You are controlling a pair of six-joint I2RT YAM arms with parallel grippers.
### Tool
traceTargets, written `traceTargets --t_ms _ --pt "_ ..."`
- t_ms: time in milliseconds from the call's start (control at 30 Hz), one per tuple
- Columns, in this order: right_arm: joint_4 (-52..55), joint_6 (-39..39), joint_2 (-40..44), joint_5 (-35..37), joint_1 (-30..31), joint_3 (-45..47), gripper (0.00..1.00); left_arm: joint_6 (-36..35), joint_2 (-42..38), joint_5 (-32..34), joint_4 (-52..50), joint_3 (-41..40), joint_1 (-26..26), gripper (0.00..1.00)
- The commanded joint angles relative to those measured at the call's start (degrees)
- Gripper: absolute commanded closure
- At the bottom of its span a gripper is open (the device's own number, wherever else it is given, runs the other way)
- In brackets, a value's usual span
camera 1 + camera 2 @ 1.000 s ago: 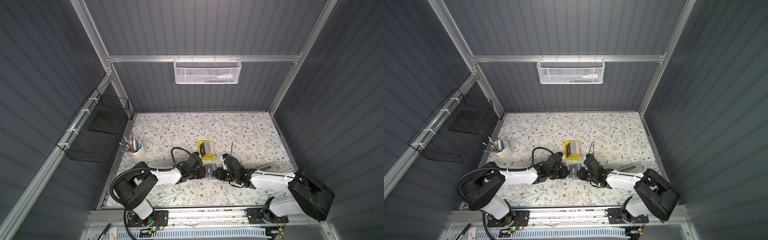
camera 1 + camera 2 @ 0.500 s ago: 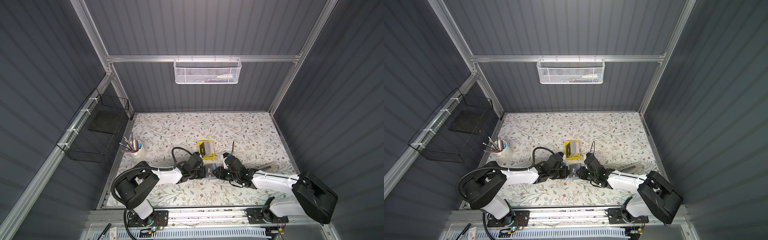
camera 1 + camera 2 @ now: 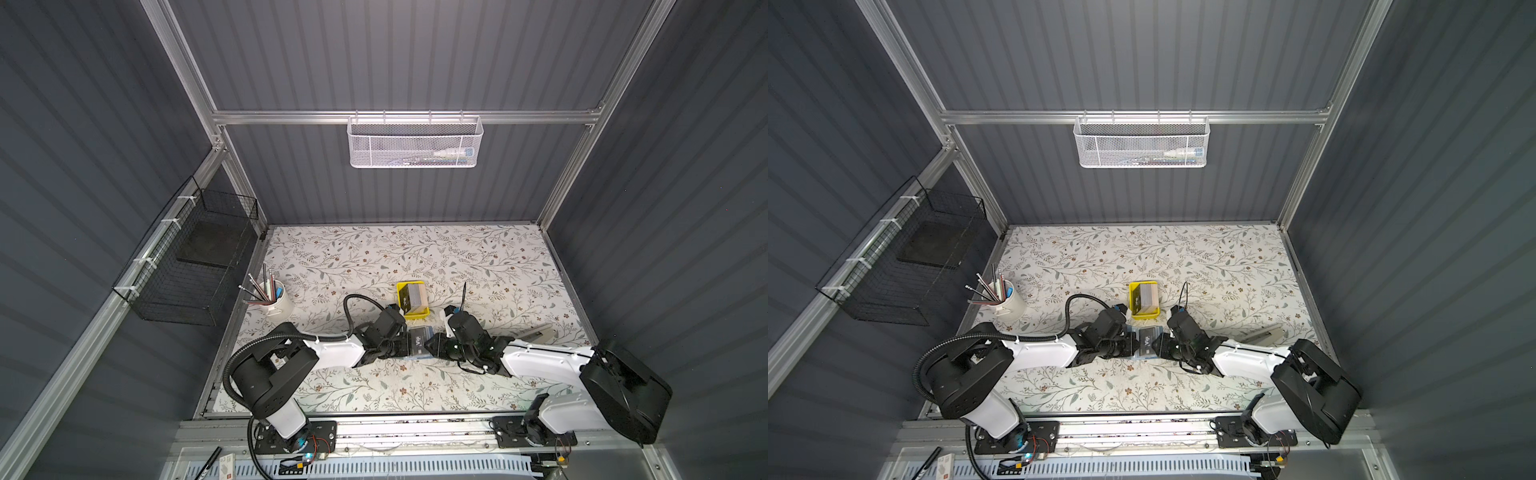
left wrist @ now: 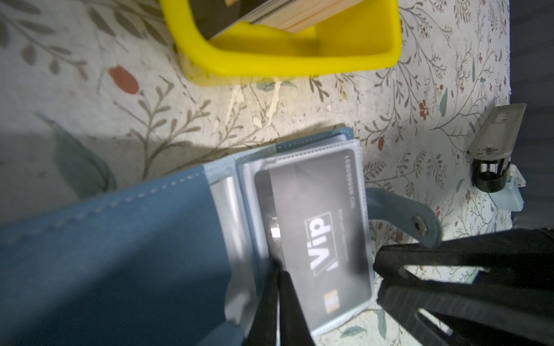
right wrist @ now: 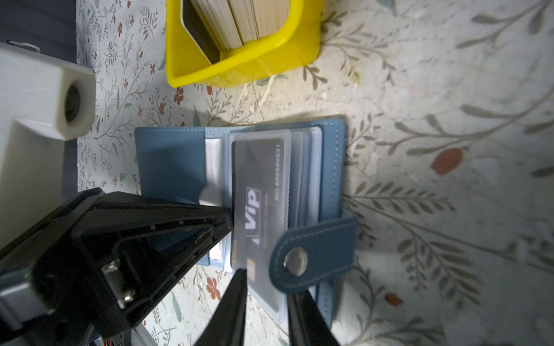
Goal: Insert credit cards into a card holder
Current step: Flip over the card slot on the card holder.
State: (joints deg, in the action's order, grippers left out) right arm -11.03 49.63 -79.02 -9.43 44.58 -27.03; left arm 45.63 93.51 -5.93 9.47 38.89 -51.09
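Note:
The blue card holder (image 3: pixel 419 345) (image 3: pixel 1144 343) lies open on the floral table between my two grippers. A black credit card (image 4: pixel 314 227) (image 5: pixel 257 185) with white VIP lettering sits mostly inside a clear sleeve, with one dark edge sticking out toward the spine. My left gripper (image 4: pixel 278 287) (image 5: pixel 229 221) is shut at that edge, and a thin pale sleeve edge shows between its pads. The jaws of my right gripper (image 5: pixel 266 284) (image 4: pixel 379 272) stand slightly apart around the sleeve's corner, below the snap strap (image 5: pixel 314 251), without clamping it.
A yellow tray (image 3: pixel 411 316) (image 5: pixel 239 66) holding a stack of cards (image 3: pixel 413 296) stands just behind the holder. A white cup of pens (image 3: pixel 276 303) is at the left, and a grey flat object (image 3: pixel 538 332) at the right. Wire baskets (image 3: pixel 199 266) hang on the walls.
The right arm has shifted slightly. Both grippers stay at the card holder.

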Motion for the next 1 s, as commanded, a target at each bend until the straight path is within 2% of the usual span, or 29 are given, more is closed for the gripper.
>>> traceTargets --t_ms 0,967 --pt "-0.7 -0.2 -0.8 -0.5 0.3 -1.1 0.73 0.4 1.7 1.1 -3.2 -0.3 -0.4 0.93" --pt "-2.8 -0.6 -1.7 -2.0 0.4 -1.3 0.76 1.4 1.6 -1.2 1.5 -1.5 -0.4 0.93"
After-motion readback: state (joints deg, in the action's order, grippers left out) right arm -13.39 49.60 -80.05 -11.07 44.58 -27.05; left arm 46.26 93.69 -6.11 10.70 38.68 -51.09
